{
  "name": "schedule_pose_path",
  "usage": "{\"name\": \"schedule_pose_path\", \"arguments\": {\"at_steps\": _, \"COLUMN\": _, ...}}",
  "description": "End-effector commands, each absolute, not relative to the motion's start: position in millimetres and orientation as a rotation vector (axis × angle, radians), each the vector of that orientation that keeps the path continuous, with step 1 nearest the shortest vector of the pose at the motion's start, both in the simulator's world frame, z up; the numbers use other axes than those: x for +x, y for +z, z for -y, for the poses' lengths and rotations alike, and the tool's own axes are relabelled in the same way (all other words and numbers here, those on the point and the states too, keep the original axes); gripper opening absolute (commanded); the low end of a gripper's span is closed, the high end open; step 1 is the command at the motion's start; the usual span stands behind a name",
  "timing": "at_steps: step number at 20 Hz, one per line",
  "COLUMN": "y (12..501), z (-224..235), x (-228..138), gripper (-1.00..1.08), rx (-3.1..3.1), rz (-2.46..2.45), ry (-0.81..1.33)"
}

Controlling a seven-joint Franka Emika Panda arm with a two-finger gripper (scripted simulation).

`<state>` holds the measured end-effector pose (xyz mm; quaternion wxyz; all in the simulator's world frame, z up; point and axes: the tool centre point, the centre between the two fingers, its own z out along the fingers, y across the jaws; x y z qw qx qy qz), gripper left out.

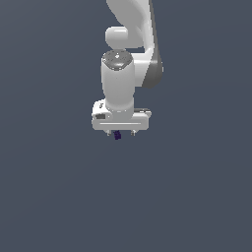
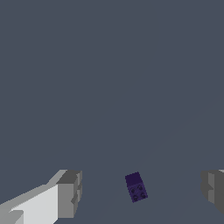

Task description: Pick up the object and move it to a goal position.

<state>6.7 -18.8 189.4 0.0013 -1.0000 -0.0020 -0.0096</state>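
Jaws spread wide, gripping nothing. Tiny purple-blue block (image 2: 136,187) lying on the desk (image 2: 109,78) between the two grey fingertips (image 2: 70,193), touching neither; seen just beneath the gripper (image 1: 120,133) in the exterior view.

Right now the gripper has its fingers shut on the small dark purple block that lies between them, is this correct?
Not quite. The gripper is open: in the wrist view its fingers stand wide apart. The small dark purple block lies between them, as you say, with a clear gap on each side, so neither finger touches it.
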Motion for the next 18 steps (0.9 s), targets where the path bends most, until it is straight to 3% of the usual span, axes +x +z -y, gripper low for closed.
{"name": "schedule_pose_path", "arguments": {"at_steps": 1, "y": 189.7, "z": 22.5, "x": 5.4, "gripper": 1.00, "rx": -3.137, "rz": -0.001, "ry": -0.025}}
{"name": "schedule_pose_path", "arguments": {"at_steps": 18, "y": 144.7, "z": 33.5, "x": -24.8, "gripper": 1.00, "rx": -3.138, "rz": 0.181, "ry": -0.017}}
